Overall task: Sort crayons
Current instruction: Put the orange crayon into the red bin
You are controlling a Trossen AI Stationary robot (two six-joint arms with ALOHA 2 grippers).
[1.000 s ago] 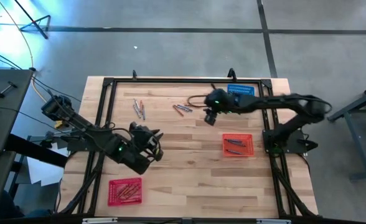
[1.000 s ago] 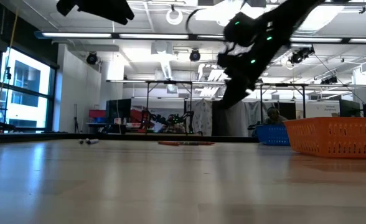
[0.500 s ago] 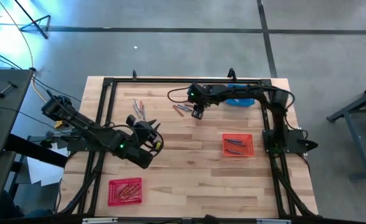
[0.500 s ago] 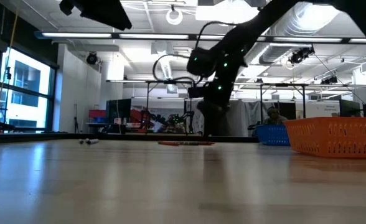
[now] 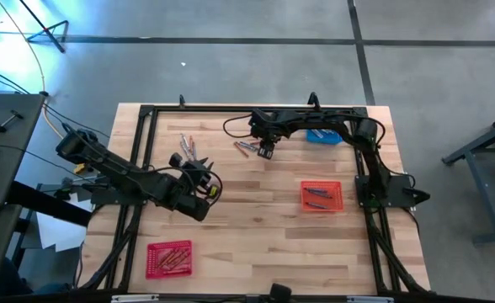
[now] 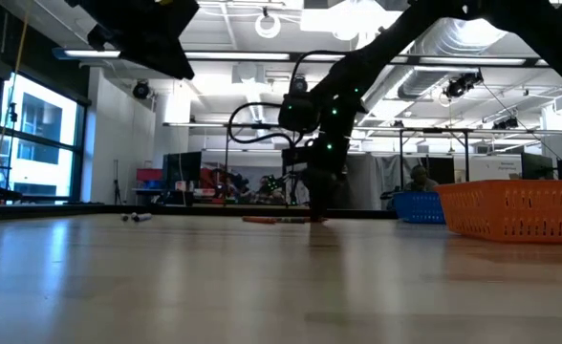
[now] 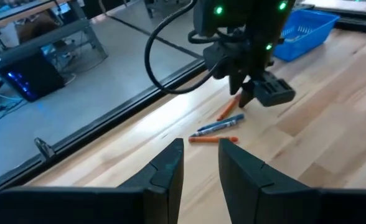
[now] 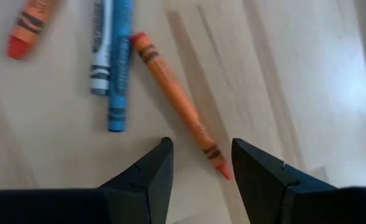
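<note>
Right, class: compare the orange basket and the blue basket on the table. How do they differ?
The orange basket sits in the open near the table's right side; the blue basket sits at the far edge, partly hidden under the right arm. The orange basket plainly holds a few crayons; those in the blue basket are hard to make out. In the low view the orange basket looms nearer. Both are perforated plastic baskets.

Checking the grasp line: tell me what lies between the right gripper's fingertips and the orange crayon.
Only bare wood. In the right wrist view the right gripper is open, and the orange crayon has its tip between the fingertips, untouched.
</note>
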